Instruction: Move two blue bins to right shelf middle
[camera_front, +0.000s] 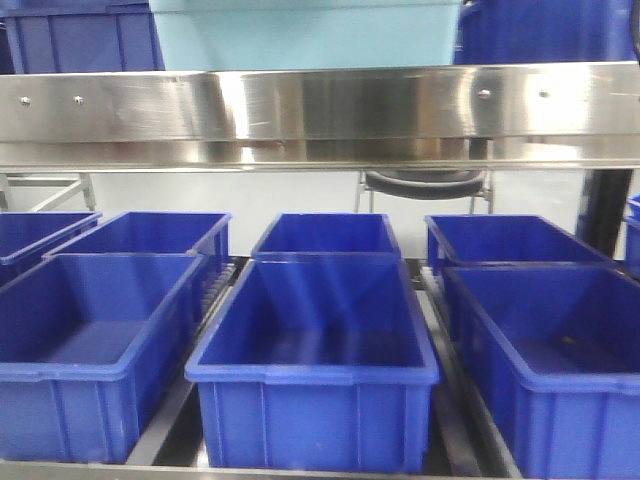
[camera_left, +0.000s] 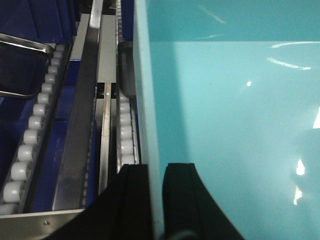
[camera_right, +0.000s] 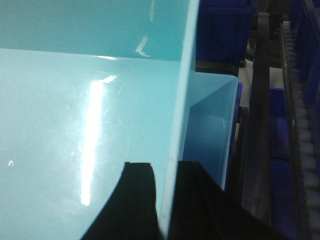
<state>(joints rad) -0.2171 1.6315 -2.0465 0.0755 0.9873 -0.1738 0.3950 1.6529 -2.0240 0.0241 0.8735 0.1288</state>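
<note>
A light blue bin (camera_front: 300, 35) sits above the steel rail in the front view, and neither gripper shows there. In the left wrist view my left gripper (camera_left: 157, 169) is shut on the bin's left wall (camera_left: 145, 100), one finger outside and one inside over the bin's floor (camera_left: 225, 125). In the right wrist view my right gripper (camera_right: 166, 166) is shut on the bin's right wall (camera_right: 181, 90). A second light blue bin (camera_right: 212, 130) shows just beyond that wall; how it sits against the first I cannot tell.
A steel shelf rail (camera_front: 320, 105) crosses the front view. Below it stand several dark blue bins (camera_front: 315, 340) in rows. Roller tracks (camera_left: 126, 135) run left of the held bin, another roller track (camera_right: 300, 100) to its right, with dark blue bins (camera_right: 222, 25) behind.
</note>
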